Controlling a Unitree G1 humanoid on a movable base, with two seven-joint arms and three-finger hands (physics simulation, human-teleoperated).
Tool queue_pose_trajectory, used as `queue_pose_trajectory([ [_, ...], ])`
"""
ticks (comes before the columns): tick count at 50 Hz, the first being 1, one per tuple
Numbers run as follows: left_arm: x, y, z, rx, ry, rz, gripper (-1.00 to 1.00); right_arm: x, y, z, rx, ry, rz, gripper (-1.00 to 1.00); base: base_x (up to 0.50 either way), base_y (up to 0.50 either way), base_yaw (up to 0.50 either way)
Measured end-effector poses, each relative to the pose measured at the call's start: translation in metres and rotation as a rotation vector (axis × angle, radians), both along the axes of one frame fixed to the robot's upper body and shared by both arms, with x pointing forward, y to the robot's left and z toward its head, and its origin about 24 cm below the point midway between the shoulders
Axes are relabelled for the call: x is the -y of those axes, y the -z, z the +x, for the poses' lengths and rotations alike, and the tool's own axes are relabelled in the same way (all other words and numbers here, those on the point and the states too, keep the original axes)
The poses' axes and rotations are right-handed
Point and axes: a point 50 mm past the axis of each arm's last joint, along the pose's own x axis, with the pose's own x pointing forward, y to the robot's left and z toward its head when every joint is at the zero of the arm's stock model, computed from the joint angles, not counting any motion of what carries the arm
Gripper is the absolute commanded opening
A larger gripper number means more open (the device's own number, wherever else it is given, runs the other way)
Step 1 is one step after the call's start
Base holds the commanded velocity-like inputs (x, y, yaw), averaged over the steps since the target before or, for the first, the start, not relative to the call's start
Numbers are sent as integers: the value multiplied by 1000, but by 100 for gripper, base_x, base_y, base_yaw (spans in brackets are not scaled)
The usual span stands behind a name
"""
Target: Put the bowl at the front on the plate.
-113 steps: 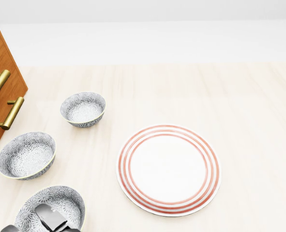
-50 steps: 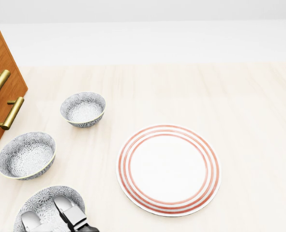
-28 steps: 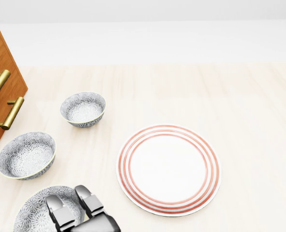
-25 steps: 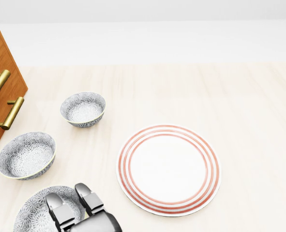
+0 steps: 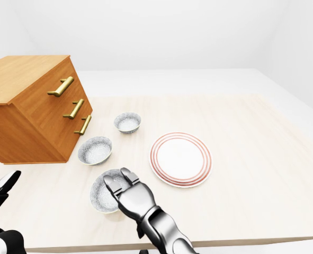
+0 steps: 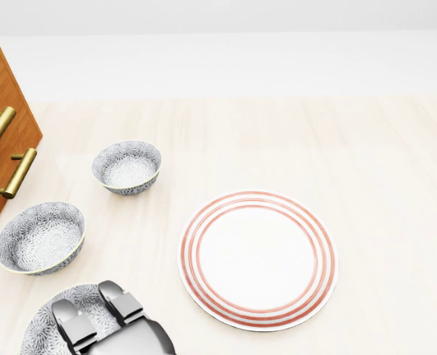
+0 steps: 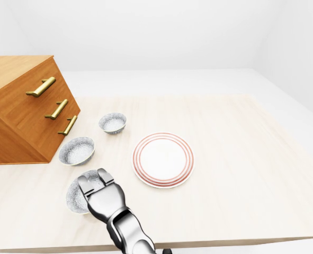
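Observation:
The bowl nearest me (image 6: 42, 333) is grey-patterned and sits on the pale wooden table at the head view's bottom left. My right hand (image 6: 92, 309), silver, reaches in from the bottom edge. Two of its fingers (image 5: 128, 179) lie stretched over the bowl's right rim and hollow, not closed round it, and the thumb is hidden. The white plate (image 6: 257, 259) with red rings lies empty to the bowl's right. My left hand (image 5: 2, 186) hangs at the far left of the left-eye view, off the table, fingers extended.
Two more patterned bowls stand in a row above the near one: a middle bowl (image 6: 41, 237) and a far bowl (image 6: 126, 167). A wooden drawer chest (image 5: 34, 106) with brass handles stands at the left. The table's near edge (image 5: 241, 241) runs just below the hand.
My right hand swung from the bowl's left side across to its right rim, then eased slightly left over the bowl. Bowl, plate and camera have not moved.

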Motion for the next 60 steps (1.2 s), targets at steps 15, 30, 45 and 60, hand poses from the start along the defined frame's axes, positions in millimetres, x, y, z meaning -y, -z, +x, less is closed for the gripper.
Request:
queue_pose_trajectory([
  [15,0,0,0,1,-1,-2,100,-5,10,-9,-68,-44,-42,100,0,0,0],
  [30,-1,0,0,5,-2,-4,100,-6,14,-9,-136,-67,-72,100,0,0,0],
  [45,-1,-1,0,12,-4,-5,100,-11,7,0,-185,-95,-129,100,0,0,0],
  [60,-1,-2,0,15,-5,-4,100,-11,10,6,-246,-97,-163,100,0,0,0],
])
